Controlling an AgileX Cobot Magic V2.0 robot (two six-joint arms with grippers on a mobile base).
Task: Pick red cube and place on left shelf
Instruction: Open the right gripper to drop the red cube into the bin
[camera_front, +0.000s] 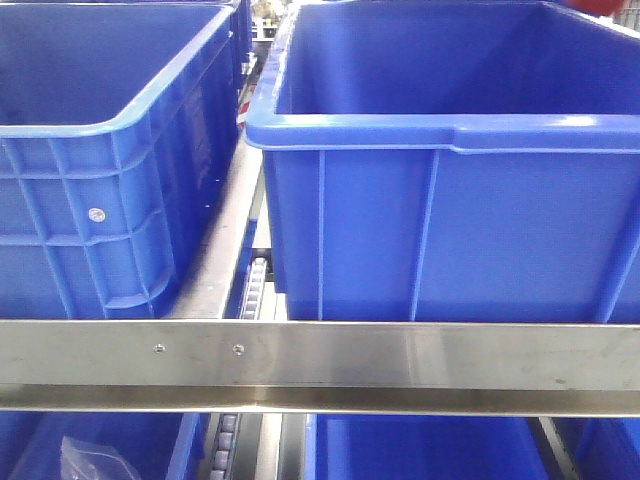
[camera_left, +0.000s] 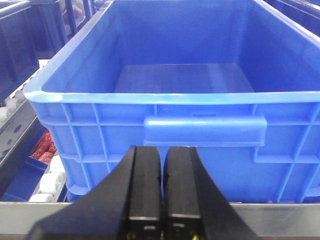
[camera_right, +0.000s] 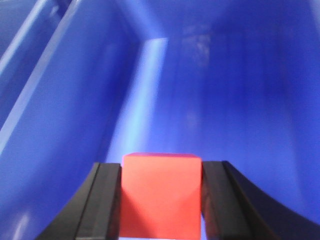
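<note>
In the right wrist view the red cube (camera_right: 161, 195) sits between the two black fingers of my right gripper (camera_right: 161, 167), which is shut on it with both pads against its sides. Blue crate walls (camera_right: 225, 100) fill everything behind the cube. My left gripper (camera_left: 163, 150) is shut with nothing in it, its pads nearly touching, just in front of a large blue crate (camera_left: 200, 125). The left shelf's steel front rail (camera_front: 400, 355) with two small screws runs across the front view. Neither gripper shows clearly in that view, but part of the red cube shows at its top right edge.
Two big blue crates (camera_front: 100, 150) (camera_front: 450, 200) stand side by side on the rack, a roller track (camera_front: 255, 290) in the gap between them. More blue bins and a clear plastic bag (camera_front: 90, 460) lie on the level below. White rollers (camera_left: 47, 182) and red items (camera_left: 44, 147) lie left of the crate.
</note>
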